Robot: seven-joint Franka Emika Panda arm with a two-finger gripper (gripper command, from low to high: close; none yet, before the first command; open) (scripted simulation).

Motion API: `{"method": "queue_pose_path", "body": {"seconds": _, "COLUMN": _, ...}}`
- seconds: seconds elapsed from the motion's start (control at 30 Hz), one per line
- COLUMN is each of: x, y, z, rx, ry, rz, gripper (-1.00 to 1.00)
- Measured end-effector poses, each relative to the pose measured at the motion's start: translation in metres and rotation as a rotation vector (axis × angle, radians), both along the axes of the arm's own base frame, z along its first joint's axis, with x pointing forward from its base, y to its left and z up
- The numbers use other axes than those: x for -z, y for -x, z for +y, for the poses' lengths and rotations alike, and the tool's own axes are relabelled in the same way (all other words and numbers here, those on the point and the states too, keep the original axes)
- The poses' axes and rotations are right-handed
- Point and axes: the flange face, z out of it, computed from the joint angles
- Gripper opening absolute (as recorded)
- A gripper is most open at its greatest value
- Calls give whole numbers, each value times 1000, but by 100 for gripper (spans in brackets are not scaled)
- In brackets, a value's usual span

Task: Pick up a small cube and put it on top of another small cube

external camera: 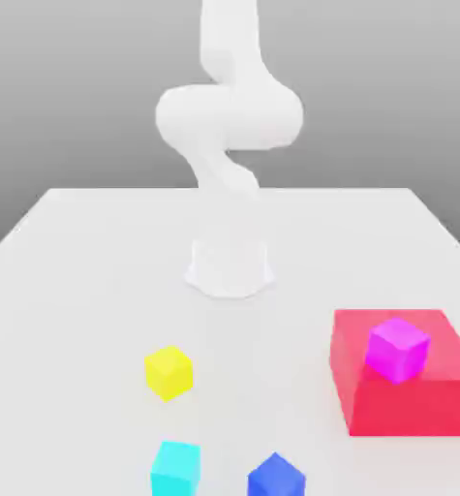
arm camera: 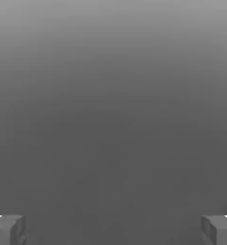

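Note:
The small deep-blue cube (external camera: 275,476) sits at the table's near edge, right of centre in the exterior view. The yellow small cube (external camera: 168,372) rests on the table farther back and to the exterior view's left of it. The white arm (external camera: 229,116) rises from its base (external camera: 230,266) at the table's middle and bends upward, away from the cubes. In the hand view my gripper (arm camera: 113,229) is open, its two grey fingertips (arm camera: 7,229) standing far apart with nothing between them and only grey background ahead.
A cyan cube (external camera: 175,468) lies at the near edge, to the exterior view's left of the blue one. A large red block (external camera: 403,383) stands at the exterior view's right with a magenta cube (external camera: 397,349) on top. The white table (external camera: 78,291) spreads around the base.

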Motion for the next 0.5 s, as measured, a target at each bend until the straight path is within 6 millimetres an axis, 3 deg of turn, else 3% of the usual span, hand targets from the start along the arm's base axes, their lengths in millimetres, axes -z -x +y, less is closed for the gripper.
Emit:
{"method": "queue_pose_path", "body": {"seconds": 0.23, "x": 109, "y": -79, "z": 13, "rx": -182, "ry": 41, "rz": 181, "gripper": 0}}
{"method": "queue_pose_path", "body": {"seconds": 0.5, "x": 249, "y": -129, "z": 35, "rx": -372, "ry": 110, "rz": 373, "gripper": 0}}
